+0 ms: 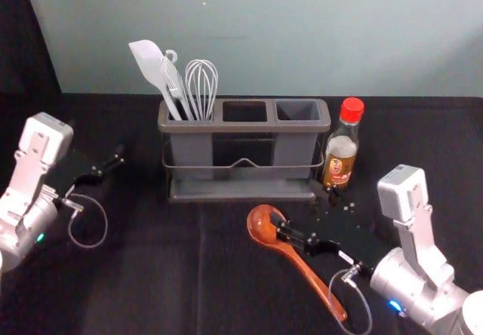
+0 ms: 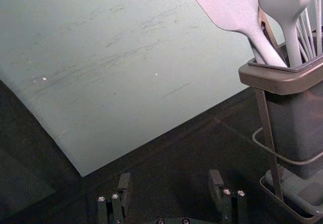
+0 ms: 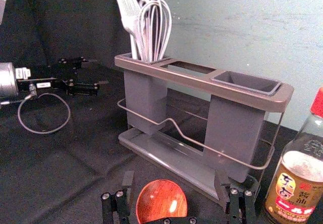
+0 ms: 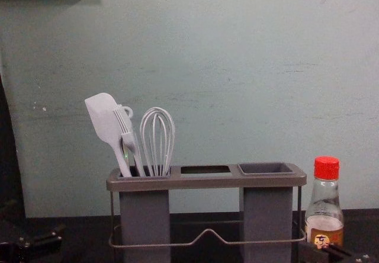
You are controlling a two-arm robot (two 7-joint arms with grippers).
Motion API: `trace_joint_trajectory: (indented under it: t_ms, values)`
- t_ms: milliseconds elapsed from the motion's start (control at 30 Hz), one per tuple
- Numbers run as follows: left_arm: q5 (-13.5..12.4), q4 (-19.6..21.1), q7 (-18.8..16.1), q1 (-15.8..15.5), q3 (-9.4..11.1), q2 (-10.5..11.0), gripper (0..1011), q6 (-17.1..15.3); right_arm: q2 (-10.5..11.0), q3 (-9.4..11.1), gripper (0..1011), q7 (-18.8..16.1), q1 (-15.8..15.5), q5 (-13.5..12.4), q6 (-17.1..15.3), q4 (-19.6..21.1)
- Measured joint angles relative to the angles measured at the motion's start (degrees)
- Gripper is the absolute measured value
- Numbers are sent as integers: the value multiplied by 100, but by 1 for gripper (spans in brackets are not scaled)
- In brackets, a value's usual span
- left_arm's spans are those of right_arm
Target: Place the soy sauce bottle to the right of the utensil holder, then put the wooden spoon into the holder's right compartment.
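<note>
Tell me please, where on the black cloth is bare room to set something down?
The widest bare patch of cloth lies before the holder, between the left pincer and the wooden spoon. Another lies right of the soy sauce bottle, beyond the right arm. Crowded: the holder's right front, with spoon, right pincer and bottle.

Soft light, faint shadow on wall (image 1: pixel 287 41), glint on spoon (image 3: pixel 156 204)

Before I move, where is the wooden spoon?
In the head view, the wooden spoon lies in front of the utensil holder, right of its middle, its bowl near the right gripper.
</note>
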State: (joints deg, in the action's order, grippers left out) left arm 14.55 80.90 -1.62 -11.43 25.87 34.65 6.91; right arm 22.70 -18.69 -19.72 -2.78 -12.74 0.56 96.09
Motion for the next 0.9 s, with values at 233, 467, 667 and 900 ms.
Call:
trace_joint_trajectory:
  t_ms: [233, 467, 667, 900]
  values:
    - [0, 0, 0, 0, 0, 0, 1000, 0, 1, 4, 1002, -3, -4, -4, -1, 11]
    - [0, 0, 0, 0, -1, 0, 1000, 0, 4, 8, 1002, -2, -9, -6, 1, 28]
    - [0, 0, 0, 0, 0, 0, 1000, 0, 79, 33, 1002, -97, 0, -57, -131, 148]
    - [0, 0, 0, 0, 0, 0, 1000, 0, 277, -12, 1002, -87, 86, -76, -1356, 765]
